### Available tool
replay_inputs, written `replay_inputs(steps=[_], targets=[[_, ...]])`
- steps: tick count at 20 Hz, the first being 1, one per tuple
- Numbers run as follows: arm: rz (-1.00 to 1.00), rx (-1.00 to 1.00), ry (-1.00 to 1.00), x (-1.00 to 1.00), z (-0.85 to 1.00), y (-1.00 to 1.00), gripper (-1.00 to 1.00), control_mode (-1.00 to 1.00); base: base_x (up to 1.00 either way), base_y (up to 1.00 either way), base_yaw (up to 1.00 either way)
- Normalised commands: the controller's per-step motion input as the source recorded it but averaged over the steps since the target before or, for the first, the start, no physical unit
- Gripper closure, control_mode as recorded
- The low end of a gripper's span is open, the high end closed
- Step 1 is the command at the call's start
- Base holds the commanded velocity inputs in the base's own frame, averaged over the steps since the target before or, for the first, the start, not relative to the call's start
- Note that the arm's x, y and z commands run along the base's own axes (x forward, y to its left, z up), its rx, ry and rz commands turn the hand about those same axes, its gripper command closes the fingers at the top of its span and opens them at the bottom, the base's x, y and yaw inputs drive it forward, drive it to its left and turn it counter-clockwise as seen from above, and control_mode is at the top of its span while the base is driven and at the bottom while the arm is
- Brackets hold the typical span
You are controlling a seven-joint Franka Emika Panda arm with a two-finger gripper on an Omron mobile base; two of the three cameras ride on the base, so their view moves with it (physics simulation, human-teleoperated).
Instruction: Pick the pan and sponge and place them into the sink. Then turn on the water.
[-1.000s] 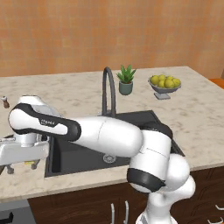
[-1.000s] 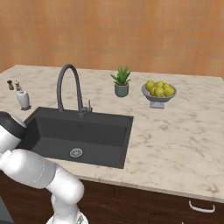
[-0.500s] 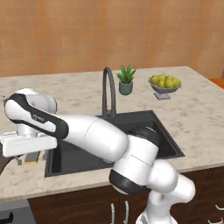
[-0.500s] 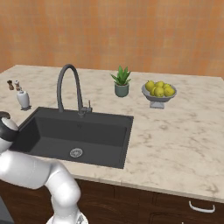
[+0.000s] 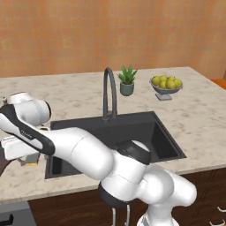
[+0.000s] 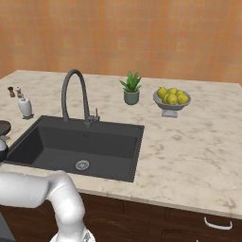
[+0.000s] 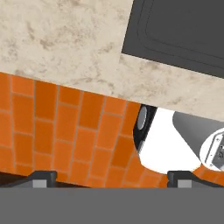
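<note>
2 dark fingertips (image 7: pixel 43 176) rise far apart at the bottom corners of the hand view, so the gripper (image 7: pixel 111 178) stands wide open with nothing between its jaws. Beyond it that view takes in the marble counter (image 7: pixel 61 41), a corner of the black sink (image 7: pixel 183 30) and an orange brick-patterned floor (image 7: pixel 65 127) below the counter's edge.

From the left base view, the white arm (image 5: pixel 79 150) reaches across the front of the sink (image 5: pixel 145 132) to the far left, where its hand sits low over the counter's front edge. Just beside the hand a small yellowish block, probably the sponge (image 5: pixel 32 160), lies on the counter (image 5: pixel 198 119) left of the sink; most of it is hidden by the arm. A dark rounded shape at the left edge of the right base view, next to the sink's left rim, may be the pan (image 6: pixel 4 127); too little of it shows to be sure.

The basin holds nothing but its round silver drain (image 6: pixel 82 165). The gooseneck faucet (image 6: pixel 75 97) arches over the back rim, and no water runs from it. A white soap pump bottle (image 6: pixel 25 107) stands left of the faucet, with 2 small shakers (image 6: pixel 14 90) behind it. To the right of the faucet are a potted plant (image 6: pixel 131 88) and a bowl of lemons (image 6: pixel 172 99).
</note>
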Motion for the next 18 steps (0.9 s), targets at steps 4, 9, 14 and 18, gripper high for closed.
replay_inputs(steps=[4,9,14,18], targets=[[-0.01,0.0,-0.15,0.25,-0.18,0.11,-1.0,-1.0,0.0,0.0,0.0],[0.0,0.0,-0.13,0.03,-0.05,0.22,-1.0,-1.0,0.0,0.0,0.0],[0.0,0.0,-0.12,0.03,-0.17,0.35,-1.0,-1.0,0.0,0.0,0.0],[0.0,0.04,-0.12,0.24,-0.33,0.31,-1.0,-1.0,0.0,0.0,0.0]])
